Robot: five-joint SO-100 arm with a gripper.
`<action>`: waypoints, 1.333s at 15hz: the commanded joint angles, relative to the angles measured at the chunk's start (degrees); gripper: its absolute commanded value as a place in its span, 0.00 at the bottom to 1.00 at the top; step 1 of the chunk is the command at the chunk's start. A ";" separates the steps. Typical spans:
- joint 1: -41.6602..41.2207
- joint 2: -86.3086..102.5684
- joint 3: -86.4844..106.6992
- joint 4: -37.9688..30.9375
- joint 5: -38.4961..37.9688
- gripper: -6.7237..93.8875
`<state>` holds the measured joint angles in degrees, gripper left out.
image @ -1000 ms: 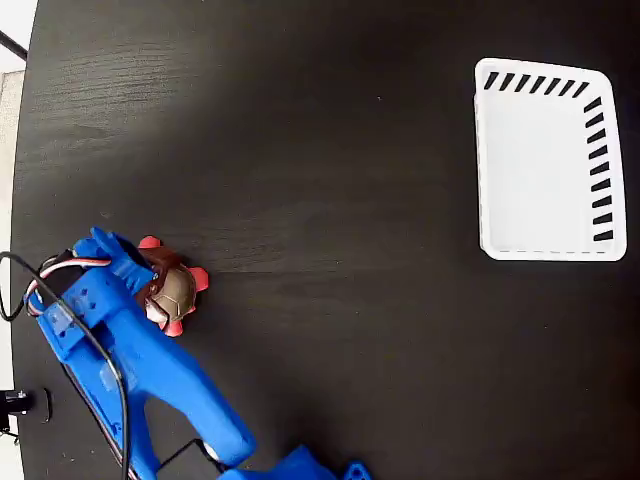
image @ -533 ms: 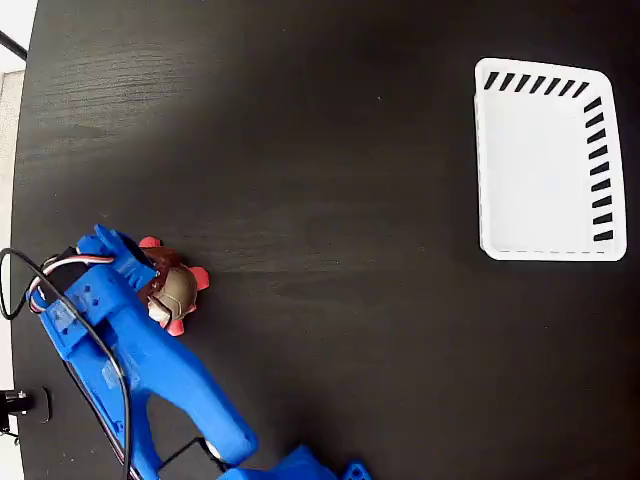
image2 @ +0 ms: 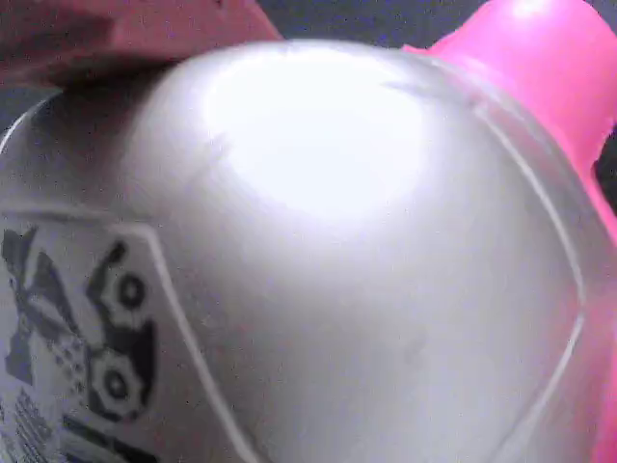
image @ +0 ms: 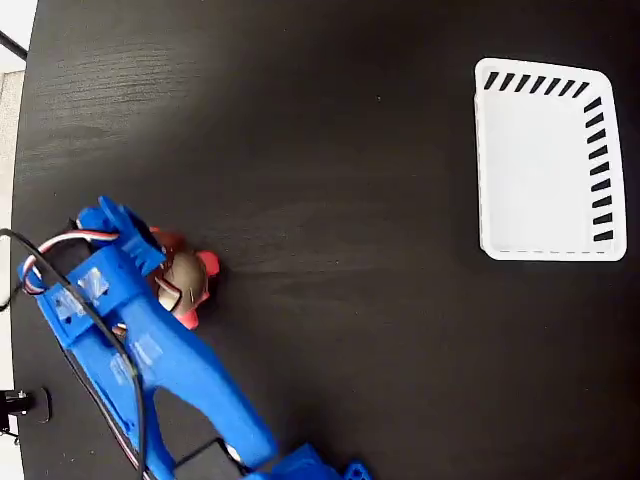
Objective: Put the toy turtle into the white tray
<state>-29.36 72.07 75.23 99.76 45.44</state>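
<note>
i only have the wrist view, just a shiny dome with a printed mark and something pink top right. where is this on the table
Observer: In the fixed view, the small tan-shelled toy turtle with red flippers sits near the left edge of the black table, about halfway down, tucked against the blue arm's gripper.
Operator: where's the tray from there
Observer: The white slotted plastic tray is far off at the upper right, with nothing in it.
Operator: anything in the path between them
Observer: No, only bare black tabletop lies between the turtle and the tray.
Operator: is the gripper shut on it
Observer: I cannot tell; the arm covers its fingers from above.
</note>
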 commanded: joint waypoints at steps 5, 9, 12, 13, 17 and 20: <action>9.76 22.24 -5.62 3.43 -16.79 0.07; 25.93 26.98 -3.25 3.43 -33.57 0.07; 38.50 26.89 -6.33 3.43 -43.51 0.07; 41.92 26.46 -6.86 3.43 -45.88 0.07; 55.72 20.74 -14.24 1.67 -52.47 0.07; 62.75 8.88 -27.07 2.90 -52.12 0.07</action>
<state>29.79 83.58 56.69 101.87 -6.50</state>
